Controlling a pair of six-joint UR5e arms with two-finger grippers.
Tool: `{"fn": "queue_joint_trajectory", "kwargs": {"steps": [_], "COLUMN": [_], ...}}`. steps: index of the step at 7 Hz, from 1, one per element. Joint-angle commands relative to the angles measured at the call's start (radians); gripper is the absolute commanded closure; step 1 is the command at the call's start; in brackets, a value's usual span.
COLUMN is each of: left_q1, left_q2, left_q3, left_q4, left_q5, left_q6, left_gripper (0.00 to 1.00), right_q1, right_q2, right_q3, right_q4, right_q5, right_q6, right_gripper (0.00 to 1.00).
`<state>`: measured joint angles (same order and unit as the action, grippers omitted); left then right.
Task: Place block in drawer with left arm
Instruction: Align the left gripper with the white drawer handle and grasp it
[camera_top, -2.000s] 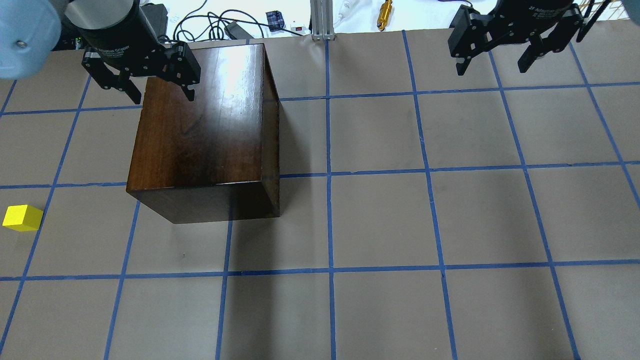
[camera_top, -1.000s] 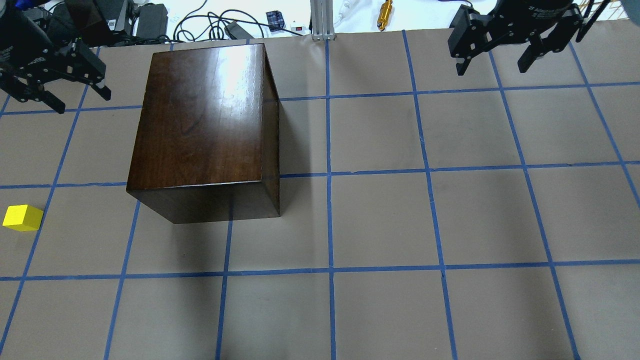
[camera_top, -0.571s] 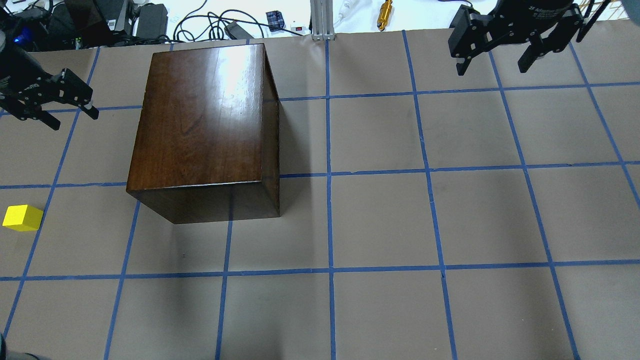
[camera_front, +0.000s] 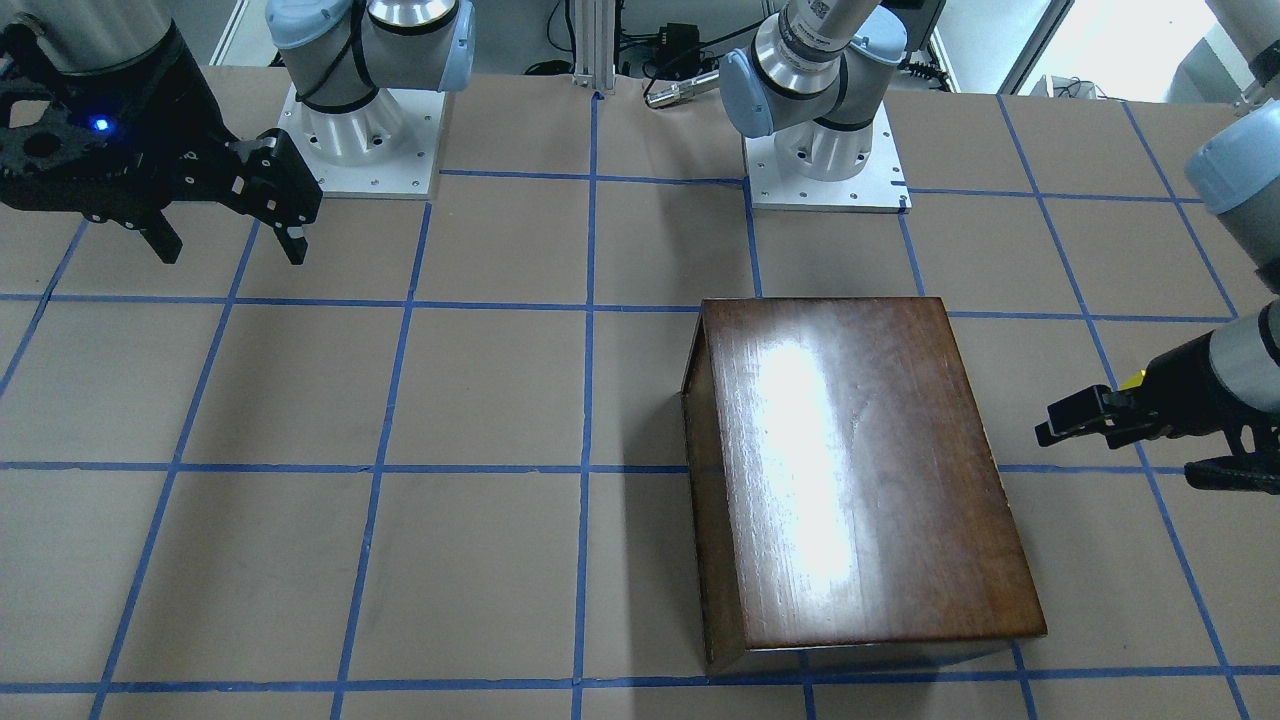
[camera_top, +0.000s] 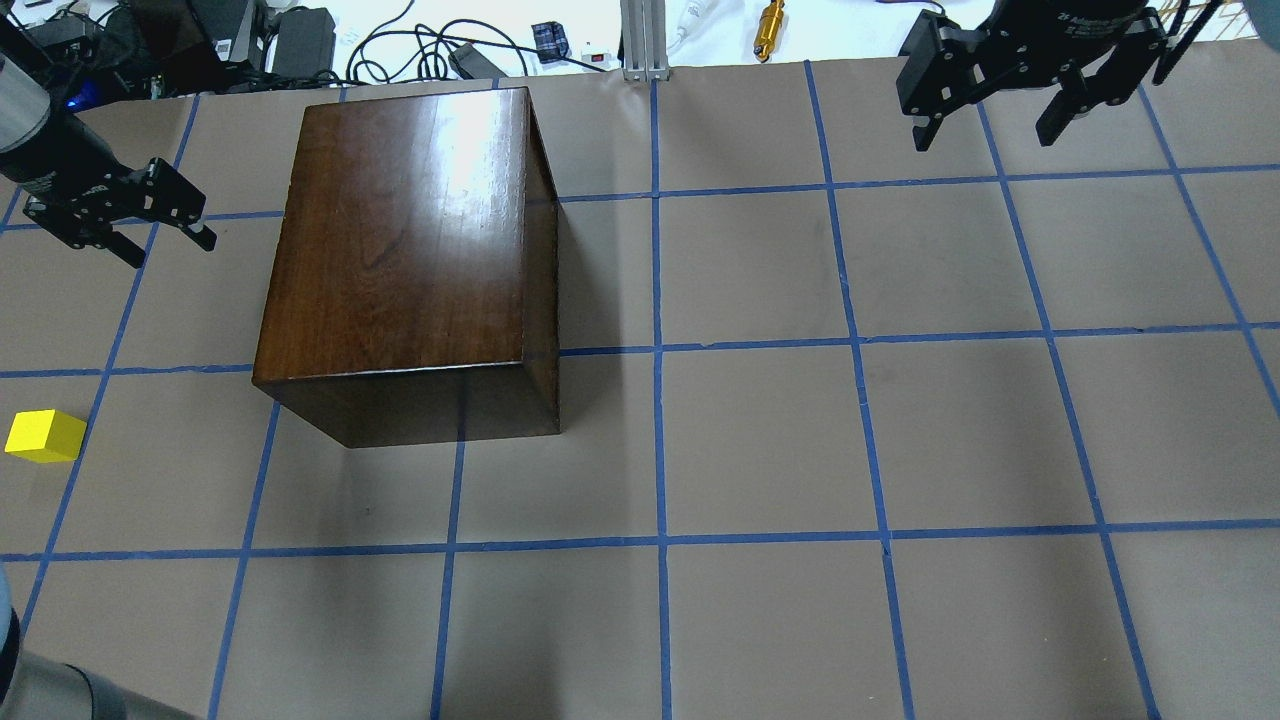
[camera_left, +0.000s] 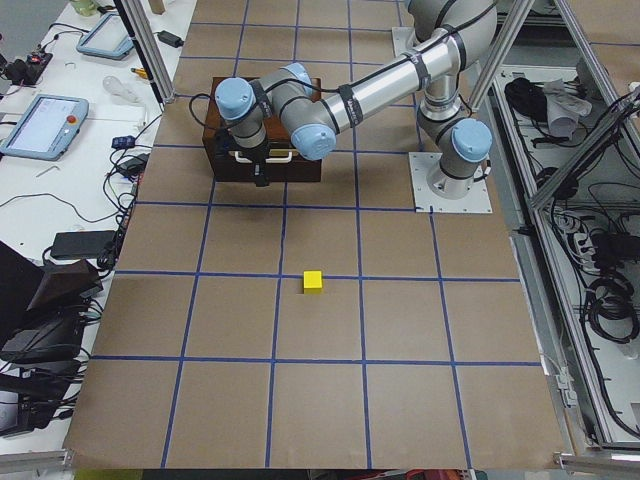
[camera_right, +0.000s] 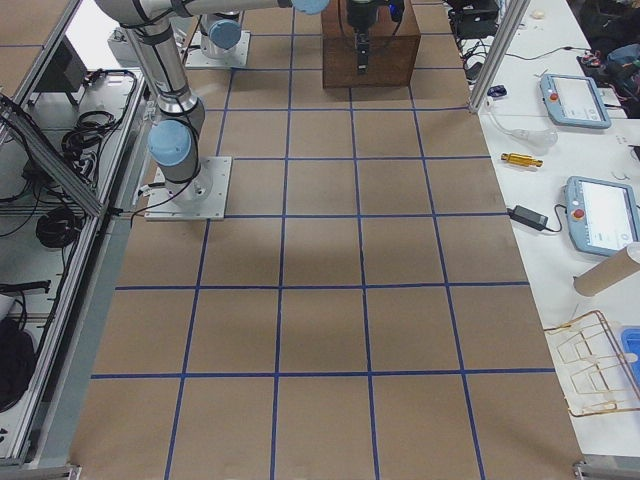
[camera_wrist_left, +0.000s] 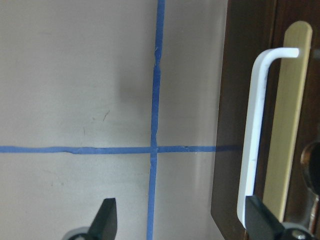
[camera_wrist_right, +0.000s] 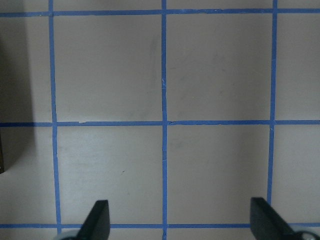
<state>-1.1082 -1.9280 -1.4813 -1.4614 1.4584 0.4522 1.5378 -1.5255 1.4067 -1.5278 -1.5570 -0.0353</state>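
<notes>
The yellow block (camera_top: 45, 436) lies on the table at the far left, apart from everything; it also shows in the exterior left view (camera_left: 313, 282). The drawer is shut in the dark wooden cabinet (camera_top: 400, 240). Its dark front (camera_wrist_left: 230, 100) carries a white handle (camera_wrist_left: 252, 135) on a brass plate. My left gripper (camera_top: 168, 245) is open and empty, well above the table beside the cabinet's left face. In the left wrist view one fingertip (camera_wrist_left: 260, 217) is next to the handle's end. My right gripper (camera_top: 985, 138) is open and empty at the far right back.
Brown paper with a blue tape grid covers the table (camera_top: 760, 440). Cables and small tools (camera_top: 770, 25) lie beyond the back edge. The two arm bases (camera_front: 825, 150) stand behind the cabinet in the front-facing view.
My left gripper has left the cabinet's back-left top corner, swung out to the left and come down beside the cabinet's left face, then edged toward it. Block, cabinet and right arm are unmoved.
</notes>
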Motion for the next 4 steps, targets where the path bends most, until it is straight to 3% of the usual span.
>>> {"fn": "queue_joint_trajectory", "kwargs": {"steps": [1,4], "left_q1": [-0.004,-0.012], "left_q2": [-0.028,-0.042], "left_q3": [-0.001,-0.017], "left_q4": [0.012,0.012], "left_q5": [-0.036,-0.088], "left_q6": [0.039,0.042], "left_gripper": [0.10,0.10], "right_q1": [0.001,-0.001], "right_q2": [-0.001,0.001], "right_q3": [0.000,0.000], "right_q4": [0.000,0.000], "right_q5": [0.000,0.002], "right_q6": [0.000,0.000], "right_gripper": [0.00,0.00]}}
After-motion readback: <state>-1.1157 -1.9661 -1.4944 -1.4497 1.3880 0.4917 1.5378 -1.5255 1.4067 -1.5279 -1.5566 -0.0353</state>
